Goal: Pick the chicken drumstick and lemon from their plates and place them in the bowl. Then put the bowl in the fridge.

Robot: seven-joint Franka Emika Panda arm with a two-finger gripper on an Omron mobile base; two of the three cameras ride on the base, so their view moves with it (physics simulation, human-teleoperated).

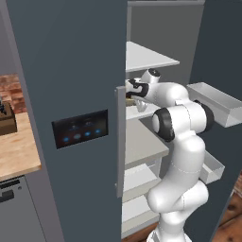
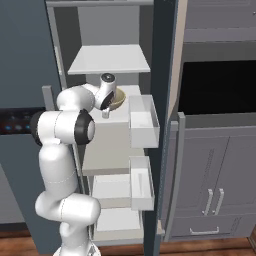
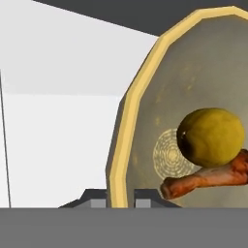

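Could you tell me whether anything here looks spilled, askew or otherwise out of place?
Nothing stands out. The gripper is shut on the rim of the bowl inside the open fridge, over a white shelf. The lemon and the chicken drumstick both lie inside the bowl; nothing has spilled.

A wooden countertop (image 1: 16, 151) stood at the left against a red brick wall (image 1: 12, 92), with a grey appliance front (image 1: 19, 208) beneath it. At the right, grey cabinets (image 2: 215, 170) with pale bar handles (image 2: 214, 201) sat below a dark recess (image 2: 217, 87). The floor (image 2: 200, 247) was reddish-brown wood.
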